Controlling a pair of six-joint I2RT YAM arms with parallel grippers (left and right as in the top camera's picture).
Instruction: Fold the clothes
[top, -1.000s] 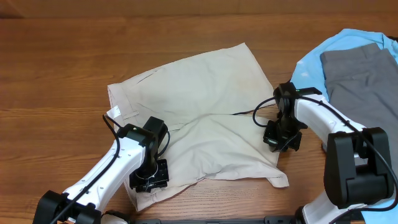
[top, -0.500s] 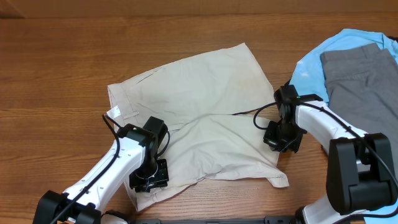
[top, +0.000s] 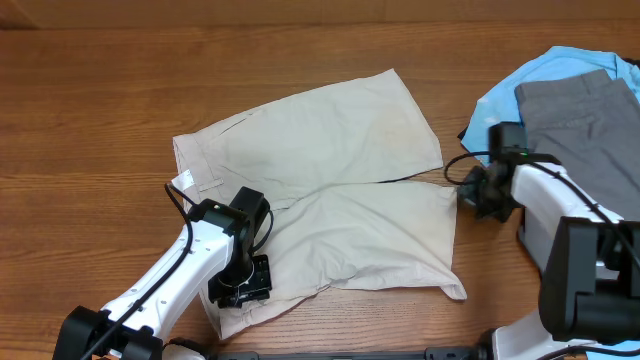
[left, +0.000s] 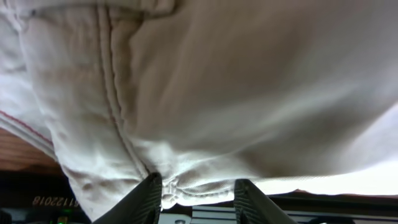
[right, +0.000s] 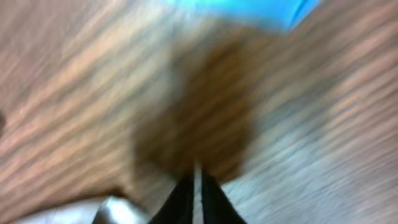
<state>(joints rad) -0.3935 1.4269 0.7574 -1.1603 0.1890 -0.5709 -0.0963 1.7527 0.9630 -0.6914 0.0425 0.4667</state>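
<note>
Right gripper (top: 470, 190) has left the near leg of the shorts (top: 330, 170) and now sits over bare table (top: 100, 90) just beside the hem, its fingertips together. Left gripper (top: 240, 287) is unchanged at the near waistband corner, fingers (left: 148, 198) apart around a seamed fold; whether it clamps cannot be told. Beyond it the shorts lie spread mid-table, 2 legs pointing right, apart from the light blue shirt (top: 495, 100) and grey trousers (top: 580, 120) at the far right.
</note>
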